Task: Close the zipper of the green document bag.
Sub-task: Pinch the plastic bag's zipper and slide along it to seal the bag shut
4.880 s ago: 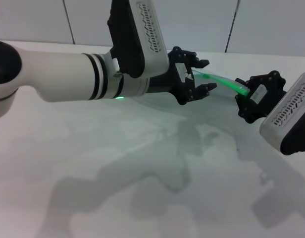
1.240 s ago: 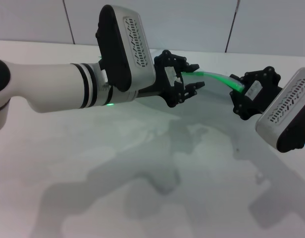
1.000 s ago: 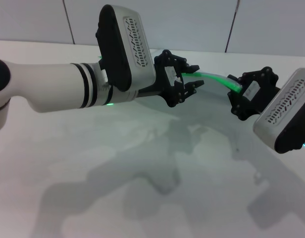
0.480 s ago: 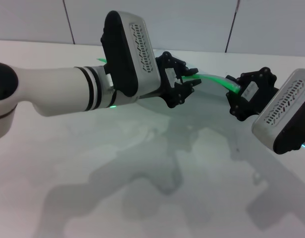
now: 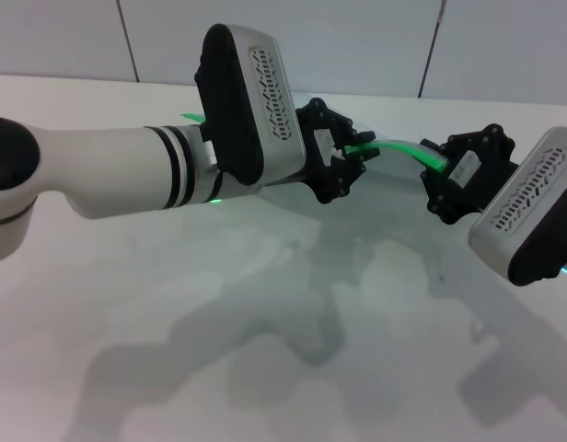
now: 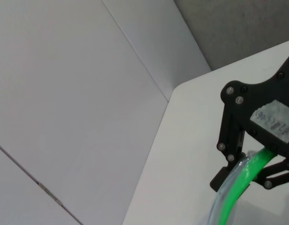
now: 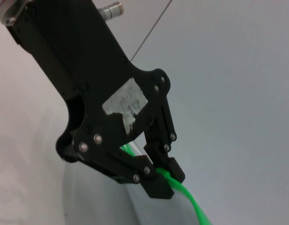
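Item: zipper (image 5: 403,146). Thin bright green strip, raised off the table, running left to right across the far middle of the scene between the two grippers. Its long axis lies along the line from one claw to the other, sagging slightly toward the right end. Slider tab: not made out in any view.

Item: green document bag (image 5: 394,170). Translucent pale pouch showing along the far side of the green strip, far centre; its lower part is hard to tell from the table through the plastic.

Item: left gripper (image 5: 346,158). At the left end of the visible strip, fingers drawn narrow with the green edge passing between them; the right wrist view shows its tips pinched on the strip (image 7: 182,190). Judged to be the puller: travel would run along the strip's axis, left or right, but with the slider unseen the direction cannot be told.

Item: right gripper (image 5: 449,180). At the right end of the strip, well apart from the left claw. The left wrist view shows its fingers (image 6: 219,178) closed onto the green edge (image 6: 238,187). Judged to be the anchor, holding the strip's right end.

Item: table (image 5: 265,350). White, smooth, carrying the shadows of both arms.

Item: wall (image 5: 357,46). Pale panels with dark seams behind the far table edge.
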### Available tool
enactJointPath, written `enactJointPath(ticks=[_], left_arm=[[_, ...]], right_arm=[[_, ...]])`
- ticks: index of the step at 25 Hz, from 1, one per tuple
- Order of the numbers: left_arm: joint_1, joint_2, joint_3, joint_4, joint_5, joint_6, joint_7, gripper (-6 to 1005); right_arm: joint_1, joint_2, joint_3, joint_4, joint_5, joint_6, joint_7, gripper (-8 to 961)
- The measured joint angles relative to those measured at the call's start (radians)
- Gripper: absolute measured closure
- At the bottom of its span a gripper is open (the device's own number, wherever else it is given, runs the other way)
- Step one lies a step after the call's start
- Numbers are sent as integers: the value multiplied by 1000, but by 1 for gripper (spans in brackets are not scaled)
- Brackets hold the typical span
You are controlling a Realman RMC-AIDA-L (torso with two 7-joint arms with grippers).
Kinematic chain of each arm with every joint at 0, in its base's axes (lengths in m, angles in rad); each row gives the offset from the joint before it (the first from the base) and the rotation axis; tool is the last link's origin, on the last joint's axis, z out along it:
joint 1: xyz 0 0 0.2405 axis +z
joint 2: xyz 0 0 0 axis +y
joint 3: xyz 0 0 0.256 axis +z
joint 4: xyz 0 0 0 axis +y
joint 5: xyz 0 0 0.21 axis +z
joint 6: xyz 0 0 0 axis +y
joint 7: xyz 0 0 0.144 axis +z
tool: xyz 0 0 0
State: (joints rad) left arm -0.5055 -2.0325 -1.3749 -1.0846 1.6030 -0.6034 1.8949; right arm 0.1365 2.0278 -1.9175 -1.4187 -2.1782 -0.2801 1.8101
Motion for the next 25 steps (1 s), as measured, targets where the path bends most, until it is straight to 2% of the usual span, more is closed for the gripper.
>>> enactJointPath(ticks=[12, 25], left_arm=[[32, -2, 27, -37, 0, 50, -1, 894], [33, -2, 27, -38, 0, 51, -1, 923]], right_arm=[[0, 0, 3, 0, 0, 2, 0, 839], [1, 0, 0, -1, 0, 6, 0, 823]])
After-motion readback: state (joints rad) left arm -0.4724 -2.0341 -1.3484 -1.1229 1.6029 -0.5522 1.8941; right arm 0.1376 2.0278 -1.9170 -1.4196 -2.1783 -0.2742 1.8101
